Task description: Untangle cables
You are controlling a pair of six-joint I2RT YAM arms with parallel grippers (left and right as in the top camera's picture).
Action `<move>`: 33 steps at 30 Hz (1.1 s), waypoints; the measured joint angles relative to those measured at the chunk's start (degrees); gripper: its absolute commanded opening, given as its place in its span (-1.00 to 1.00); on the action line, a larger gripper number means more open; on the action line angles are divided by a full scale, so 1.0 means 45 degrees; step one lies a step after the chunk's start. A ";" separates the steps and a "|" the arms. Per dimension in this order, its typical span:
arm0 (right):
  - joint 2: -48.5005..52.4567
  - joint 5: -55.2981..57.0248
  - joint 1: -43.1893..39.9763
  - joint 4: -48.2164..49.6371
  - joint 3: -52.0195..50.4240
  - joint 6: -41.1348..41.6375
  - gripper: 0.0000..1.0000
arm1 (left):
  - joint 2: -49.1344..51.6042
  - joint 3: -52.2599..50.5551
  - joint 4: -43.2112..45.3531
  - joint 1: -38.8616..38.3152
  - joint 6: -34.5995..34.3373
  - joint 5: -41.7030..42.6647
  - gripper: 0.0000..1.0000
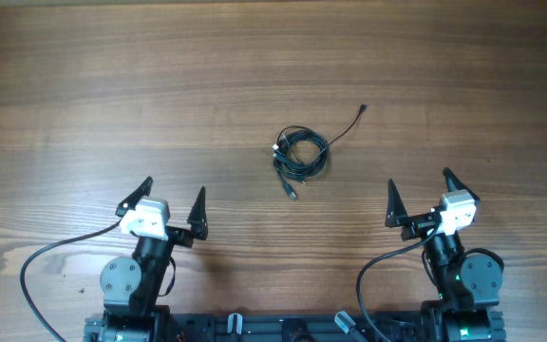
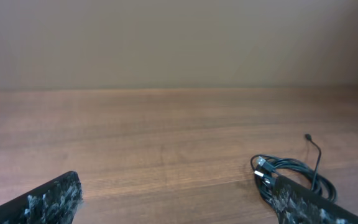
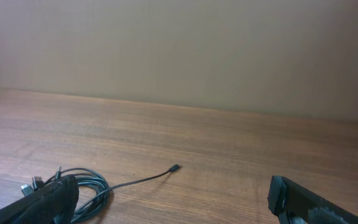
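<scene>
Overhead view: cables (image 1: pixel 300 154) lie on the table (image 1: pixel 84 85) as one small tight coil, just right of frame centre. A white connector (image 1: pixel 278 147) shows at the coil's left edge. One loose tail (image 1: pixel 345 125) runs out to the upper right and ends in a small plug; a second short end pokes out below the coil.

Left claw (image 1: pixel 174 187), lower left of frame: fingers spread wide, nothing between them. Right claw (image 1: pixel 419 179), lower right: likewise spread and empty. Both are well apart from the coil, which lies between and beyond them.

Progress, judged: none visible. The loops are still bundled together and no strand is separated apart from the tail. All of it is left to do: reaching, gripping a free end and drawing the cords apart.
</scene>
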 measured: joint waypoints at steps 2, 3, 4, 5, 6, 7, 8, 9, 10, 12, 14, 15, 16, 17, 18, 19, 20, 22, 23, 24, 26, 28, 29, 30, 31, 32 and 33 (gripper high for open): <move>0.0000 0.0000 0.0000 0.0000 0.0000 0.0000 1.00 | 0.0219 0.0350 -0.0729 0.0000 -0.0389 -0.0112 1.00; 0.0000 0.0000 0.0000 0.0000 0.0000 0.0000 1.00 | 0.0374 0.0583 -0.1161 0.0000 -0.0491 -0.0146 1.00; 0.0000 0.0000 0.0000 0.0000 0.0005 0.0000 1.00 | 0.0573 0.0840 -0.1515 0.0000 -0.0602 -0.0170 1.00; 0.0000 0.0000 0.0000 0.0000 0.0000 0.0000 1.00 | 0.0831 0.1156 -0.1919 0.0000 -0.0670 -0.0194 1.00; 0.0005 0.0000 0.0000 0.0000 0.0000 0.0000 1.00 | 0.1277 0.1632 -0.2307 0.0000 -0.0733 -0.0233 1.00; 0.0000 0.0000 0.0000 0.0000 0.0000 0.0000 1.00 | 0.1559 0.1919 -0.2613 0.0000 -0.0801 -0.0238 1.00; 0.0000 -0.0005 0.0000 0.0000 0.0000 0.0000 1.00 | 0.1846 0.2152 -0.2832 0.0000 -0.0865 -0.0238 1.00; 0.0000 0.0000 0.0000 0.0000 0.0000 0.0000 1.00 | 0.2312 0.2453 -0.3050 0.0000 -0.1010 -0.0238 1.00; 0.0000 -0.0005 0.0000 0.0000 0.0000 0.0000 1.00 | 0.2875 0.2851 -0.3371 0.0000 -0.1195 -0.0238 1.00; 0.0000 -0.0005 0.0000 0.0005 0.0000 0.0000 1.00 | 0.3701 0.3468 -0.3973 0.0000 -0.1617 -0.0243 1.00; 0.0000 0.0000 0.0000 0.0000 0.0000 -0.0005 1.00 | 0.4595 0.4240 -0.4901 0.0000 -0.2089 -0.0282 1.00; 0.0000 0.0000 0.0000 0.0000 0.0000 -0.0005 1.00 | 0.5105 0.4658 -0.5357 0.0000 -0.2278 -0.0306 1.00; 0.0000 0.0000 0.0000 0.0005 0.0000 -0.0005 1.00 | 0.5620 0.5081 -0.5736 0.0000 -0.2438 -0.0330 1.00; 0.0000 0.0000 0.0000 0.0000 0.0000 -0.0005 1.00 | 0.6246 0.5600 -0.6212 0.0000 -0.2579 -0.0340 1.00; 0.0000 -0.0005 0.0000 0.0005 0.0000 -0.0005 1.00 | 0.6679 0.5979 -0.6489 0.0000 -0.2662 -0.0340 1.00; 0.0000 -0.0005 0.0000 0.0000 0.0000 -0.0005 1.00 | 0.7145 0.6436 -0.6829 0.0000 -0.2725 -0.0350 1.00; 0.0000 0.0000 0.0000 0.0010 0.0000 -0.0005 1.00 | 0.7480 0.6766 -0.7053 0.0000 -0.2754 -0.0350 1.00; 0.0000 -0.0005 0.0000 0.0005 0.0000 0.0000 1.00 | 0.8286 0.7723 -0.7742 0.0000 -0.2812 -0.0330 1.00; 0.0000 0.0000 0.0000 0.0015 0.0000 0.0000 1.00 | 0.8641 0.8208 -0.8024 0.0000 -0.2817 -0.0330 1.00; 0.0000 0.0000 0.0000 0.0039 0.0000 0.0000 1.00 | 0.8806 0.8432 -0.8174 0.0000 -0.2822 -0.0330 1.00; 0.0000 0.0000 0.0000 0.0180 0.0000 0.0029 1.00 | 0.8990 0.8699 -0.8276 0.0000 -0.2856 -0.0330 1.00; 0.0000 0.0005 0.0000 0.0175 0.0005 0.0121 1.00 | 0.9020 0.8748 -0.8378 0.0000 -0.2866 -0.0306 1.00; 0.0005 0.0015 0.0000 0.0068 0.0039 0.0155 1.00 | 0.9020 0.8748 -0.8417 0.0000 -0.2905 -0.0185 1.00; 0.0010 0.0063 0.0000 -0.0078 0.0092 0.0199 1.00 | 0.9020 0.8748 -0.8412 0.0000 -0.2909 -0.0049 1.00; 0.0053 0.0126 0.0000 -0.0189 0.0199 0.0209 1.00 | 0.9020 0.8748 -0.8408 0.0000 -0.2909 0.0209 1.00; 0.0155 0.0170 0.0000 -0.0359 0.0384 0.0209 1.00 | 0.9020 0.8748 -0.8393 0.0000 -0.2909 0.0471 1.00; 0.0262 0.0199 0.0000 -0.0457 0.0529 0.0209 1.00 | 0.9020 0.8748 -0.8383 0.0000 -0.2914 0.0573 1.00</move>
